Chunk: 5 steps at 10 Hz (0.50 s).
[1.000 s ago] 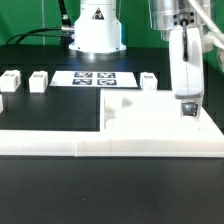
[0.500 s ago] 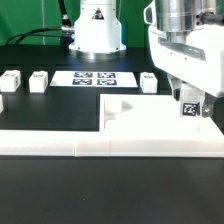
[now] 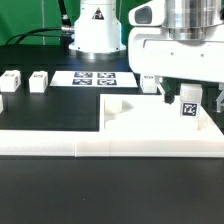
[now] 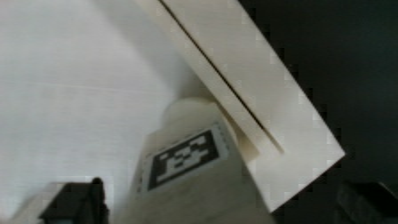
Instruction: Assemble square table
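The white square slab (image 3: 150, 118) lies flat against the border rail. A small tagged leg post (image 3: 187, 106) stands upright on the slab's corner at the exterior view's right. My gripper (image 3: 186, 98) comes down from above and is open around this post. In the wrist view the post (image 4: 192, 152) with its tag stands between my dark fingers (image 4: 75, 203), on the slab (image 4: 71, 90). Two loose leg posts (image 3: 10, 80) (image 3: 38, 80) lie at the exterior view's far left. Another post (image 3: 148, 80) is partly hidden behind my hand.
The long low white border rail (image 3: 100, 147) runs along the front of the slab. The marker board (image 3: 95, 77) lies behind the slab. The robot base (image 3: 95, 35) stands at the back.
My hand has turned about its vertical axis while staying over the slab's right corner. The leg post has not turned with it, and its tag still faces the same way.
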{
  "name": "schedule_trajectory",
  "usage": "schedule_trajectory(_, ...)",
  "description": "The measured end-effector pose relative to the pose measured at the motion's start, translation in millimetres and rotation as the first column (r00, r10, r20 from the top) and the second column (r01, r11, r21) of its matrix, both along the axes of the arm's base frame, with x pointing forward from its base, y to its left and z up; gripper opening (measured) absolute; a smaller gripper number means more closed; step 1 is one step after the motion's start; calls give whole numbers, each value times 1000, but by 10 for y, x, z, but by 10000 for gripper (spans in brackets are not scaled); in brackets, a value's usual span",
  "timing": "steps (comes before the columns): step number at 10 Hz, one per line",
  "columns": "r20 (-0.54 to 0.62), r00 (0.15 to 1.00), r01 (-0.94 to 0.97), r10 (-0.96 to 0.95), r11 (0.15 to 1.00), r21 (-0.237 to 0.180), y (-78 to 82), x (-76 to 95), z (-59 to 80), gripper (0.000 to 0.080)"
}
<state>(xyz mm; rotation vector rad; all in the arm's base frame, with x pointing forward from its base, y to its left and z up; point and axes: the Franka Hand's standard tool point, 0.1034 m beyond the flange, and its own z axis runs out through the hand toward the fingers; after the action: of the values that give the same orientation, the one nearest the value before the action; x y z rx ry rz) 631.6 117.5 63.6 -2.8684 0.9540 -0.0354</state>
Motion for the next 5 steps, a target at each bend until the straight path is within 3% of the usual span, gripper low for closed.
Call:
schedule_trajectory(2,22,983,-182,183,983,-23,-16,-1,-9,649)
schedule_trajectory(4,28,980,-196,196,980,-28,-19,-7,-24,649)
schedule_trajectory(5,28,980,-196,197,980,-28,-20,-7,-25,560)
